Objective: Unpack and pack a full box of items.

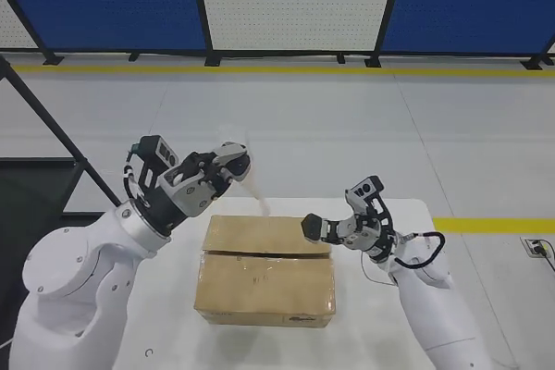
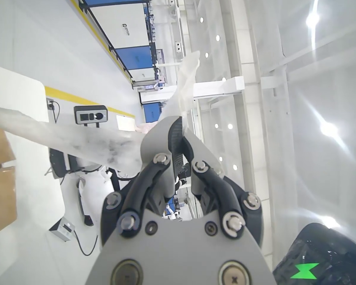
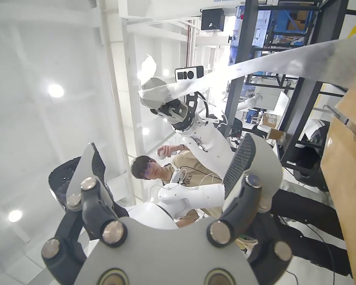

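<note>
A closed cardboard box [image 1: 265, 273] [image 2: 0, 179] [image 3: 347, 155] lies in the middle of the white table [image 1: 388, 314]. From its back edge a strip of clear tape [image 1: 257, 192] [image 2: 77, 143] [image 3: 284, 59] stretches up to my left gripper [image 1: 236, 162] [image 2: 181, 126] [image 3: 154, 90], which is shut on the strip's free end, raised above and behind the box's back left corner. My right gripper [image 1: 310, 228] [image 3: 169, 164] hangs open at the box's back right corner, with nothing between its fingers.
A black metal frame [image 1: 37, 120] stands left of the table. Blue and white partition panels [image 1: 296, 23] line the far side of the floor. A yellow floor line [image 1: 499, 225] runs off to the right. Bare table lies right of the box.
</note>
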You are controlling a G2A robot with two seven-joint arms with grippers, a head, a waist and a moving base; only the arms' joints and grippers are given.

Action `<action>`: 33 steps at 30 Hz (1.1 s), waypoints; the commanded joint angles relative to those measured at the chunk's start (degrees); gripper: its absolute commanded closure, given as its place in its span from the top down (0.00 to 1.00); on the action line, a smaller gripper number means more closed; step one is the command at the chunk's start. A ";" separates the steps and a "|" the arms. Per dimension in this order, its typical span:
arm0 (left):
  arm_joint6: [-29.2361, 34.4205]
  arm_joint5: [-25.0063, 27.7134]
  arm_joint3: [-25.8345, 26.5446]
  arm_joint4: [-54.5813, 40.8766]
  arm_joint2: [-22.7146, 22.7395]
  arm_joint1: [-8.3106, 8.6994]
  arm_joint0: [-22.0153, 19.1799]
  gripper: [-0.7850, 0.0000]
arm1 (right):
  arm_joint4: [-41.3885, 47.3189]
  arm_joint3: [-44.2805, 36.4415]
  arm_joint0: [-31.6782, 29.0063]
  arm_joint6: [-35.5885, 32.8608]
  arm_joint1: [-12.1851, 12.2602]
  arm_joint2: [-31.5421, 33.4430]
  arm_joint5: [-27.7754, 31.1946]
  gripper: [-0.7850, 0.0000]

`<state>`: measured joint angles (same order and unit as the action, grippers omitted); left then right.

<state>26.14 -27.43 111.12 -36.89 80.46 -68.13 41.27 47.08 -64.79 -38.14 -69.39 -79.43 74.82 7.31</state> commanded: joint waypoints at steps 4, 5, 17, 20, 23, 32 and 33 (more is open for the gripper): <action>-0.83 0.37 0.68 -1.11 -0.61 -0.07 -0.76 0.00 | -0.48 -1.86 -1.03 1.95 -0.11 -1.23 -2.14 1.00; -0.99 0.65 0.76 -1.44 -0.78 -0.10 -0.89 0.00 | -0.21 -2.47 -1.24 1.78 -0.19 -1.95 -3.27 1.00; -2.32 2.07 0.71 -3.86 -3.79 -0.49 -2.67 0.00 | 2.48 -3.10 -1.18 9.29 -1.94 -8.43 -3.72 1.00; -2.37 2.36 0.53 -4.01 -4.31 -0.54 -3.02 0.00 | 3.34 -1.96 -0.65 10.64 -2.25 -9.18 -4.83 1.00; -2.42 2.61 0.46 -4.08 -4.55 -0.55 -3.18 0.00 | 2.76 -0.68 0.10 12.78 -2.42 -9.43 -4.54 1.00; -1.88 2.67 1.62 -4.05 -3.85 -0.31 -2.22 0.00 | 0.84 0.09 0.17 20.06 -2.59 -8.29 -0.75 1.00; -1.69 2.74 1.79 -4.03 -3.76 -0.28 -2.05 0.00 | 1.10 0.16 0.19 20.27 -2.62 -8.25 -0.98 1.00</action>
<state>24.30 -24.76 112.76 -40.95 76.64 -68.44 39.08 47.97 -64.70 -37.97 -49.33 -82.02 66.54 6.53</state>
